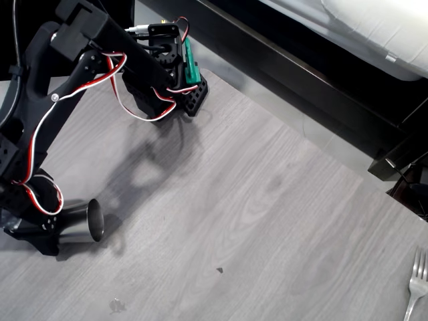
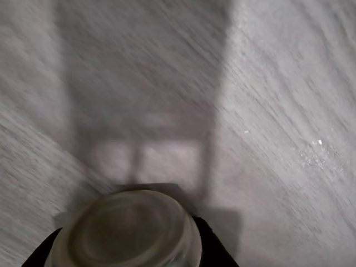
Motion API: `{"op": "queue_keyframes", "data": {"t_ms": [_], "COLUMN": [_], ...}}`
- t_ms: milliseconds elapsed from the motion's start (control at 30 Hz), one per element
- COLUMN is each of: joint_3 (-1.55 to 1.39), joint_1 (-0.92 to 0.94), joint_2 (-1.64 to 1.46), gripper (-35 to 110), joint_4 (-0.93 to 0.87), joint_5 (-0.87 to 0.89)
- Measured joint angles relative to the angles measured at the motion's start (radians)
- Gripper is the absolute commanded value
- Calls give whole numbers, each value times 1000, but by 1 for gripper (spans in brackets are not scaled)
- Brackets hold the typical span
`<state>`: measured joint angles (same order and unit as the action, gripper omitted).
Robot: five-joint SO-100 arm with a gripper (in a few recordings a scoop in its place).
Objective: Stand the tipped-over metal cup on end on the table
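Grey wood-grain table (image 1: 267,221) spreads wide beneath the black arm. Down at its low end the gripper (image 1: 50,227) is closed around the small shiny steel cup (image 1: 83,222), which lies on its side, long axis running out from the fingers, open rim facing right in the overhead view. The wrist view adds the cup's round end (image 2: 125,231) close below the lens, nothing of the tilt.

silver fork (image 1: 417,284) at lower right edge, black frame (image 1: 301,80), white bedding (image 1: 374,27)
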<state>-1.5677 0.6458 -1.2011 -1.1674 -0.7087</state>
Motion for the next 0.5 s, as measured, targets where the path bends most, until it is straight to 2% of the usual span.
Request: {"op": "queue_keyframes", "data": {"t_ms": [267, 400, 500], "joint_3": [-2, -2, -83], "joint_1": [-11, -9, -48], "joint_2": [-35, -176, -322], "gripper": [0, 0, 0], "joint_4": [17, 11, 77], "joint_5": [0, 0, -57]}}
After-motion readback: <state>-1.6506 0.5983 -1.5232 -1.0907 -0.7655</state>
